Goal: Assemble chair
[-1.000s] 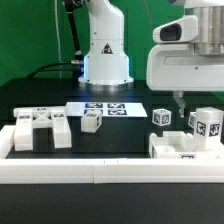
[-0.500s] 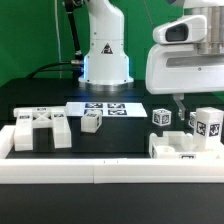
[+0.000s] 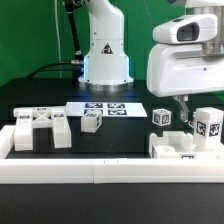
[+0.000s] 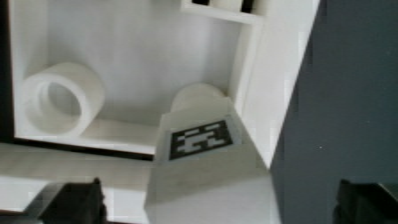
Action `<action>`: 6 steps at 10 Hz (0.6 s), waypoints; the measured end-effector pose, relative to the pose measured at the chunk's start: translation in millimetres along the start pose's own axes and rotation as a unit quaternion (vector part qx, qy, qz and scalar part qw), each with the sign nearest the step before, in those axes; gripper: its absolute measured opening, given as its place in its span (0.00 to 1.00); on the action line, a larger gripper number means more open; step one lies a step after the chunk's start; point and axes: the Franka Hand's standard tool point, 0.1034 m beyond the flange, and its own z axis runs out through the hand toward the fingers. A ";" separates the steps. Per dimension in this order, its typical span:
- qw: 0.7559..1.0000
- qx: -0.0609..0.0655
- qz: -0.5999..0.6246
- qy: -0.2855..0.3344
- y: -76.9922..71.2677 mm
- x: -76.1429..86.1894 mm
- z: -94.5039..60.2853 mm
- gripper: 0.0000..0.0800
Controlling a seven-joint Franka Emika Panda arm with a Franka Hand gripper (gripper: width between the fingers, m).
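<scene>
The gripper (image 3: pixel 183 104) was seen spread open, nothing grasped, above tagged white chair parts (image 3: pixel 207 125) at the frame's right.

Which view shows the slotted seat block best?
The wrist view. The seat block sits partly hidden at the exterior view's lower right, behind the rail. The wrist view is filled by a close tagged part and much of the hollow seat block beyond it.

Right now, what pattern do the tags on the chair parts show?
Black-and-white blocky squares; the tag shows best in the wrist view.
</scene>
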 end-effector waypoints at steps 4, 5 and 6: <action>1.000 0.000 0.018 0.000 0.6 0.1 -0.1 0.36; 1.000 0.000 0.017 0.000 0.7 0.0 0.0 0.36; 1.000 0.001 0.029 0.000 0.5 0.0 0.0 0.36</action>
